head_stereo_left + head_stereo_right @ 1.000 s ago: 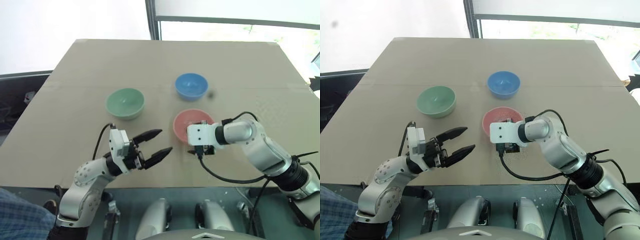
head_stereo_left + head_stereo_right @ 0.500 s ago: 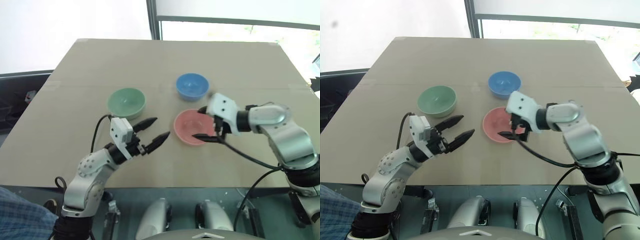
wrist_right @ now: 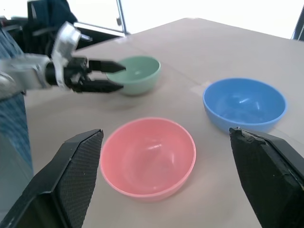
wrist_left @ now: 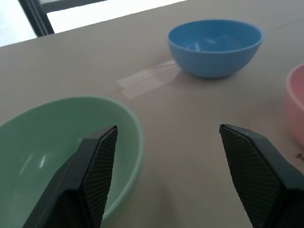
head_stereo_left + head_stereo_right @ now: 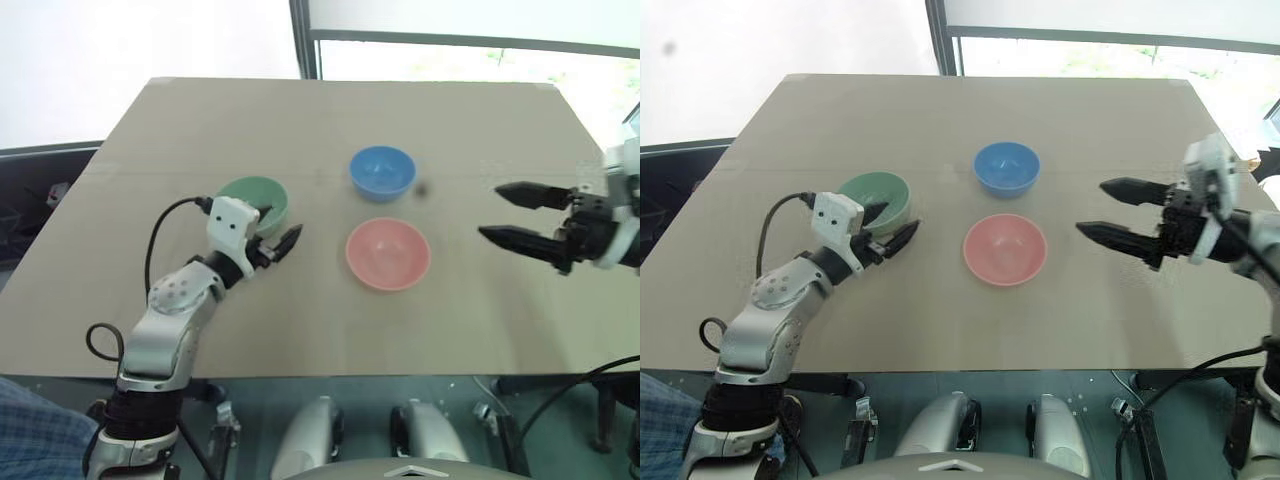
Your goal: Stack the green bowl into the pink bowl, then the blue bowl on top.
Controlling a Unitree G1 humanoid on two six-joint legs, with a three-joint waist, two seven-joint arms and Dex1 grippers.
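Note:
The green bowl (image 5: 252, 197) sits at the table's left. The blue bowl (image 5: 382, 171) is farther back in the middle, and the pink bowl (image 5: 388, 254) lies nearer, just in front of it. All three are upright and empty. My left gripper (image 5: 277, 228) is open at the green bowl's near right rim; in the left wrist view one finger (image 4: 92, 175) hangs over the green bowl (image 4: 42, 142) and the other stands outside it. My right gripper (image 5: 492, 211) is open and empty, raised to the right of the pink bowl and pointing left.
The tan table (image 5: 200, 120) has bare room all round the bowls. A strip of clear tape (image 4: 147, 80) lies between the green and blue bowls. A small dark speck (image 5: 422, 187) sits right of the blue bowl. A person's plaid sleeve (image 5: 30, 430) shows at the near left.
My left gripper has reached forward to the green bowl's rim. My right gripper has drawn away from over the pink bowl, up and to the right, rolling as it went.

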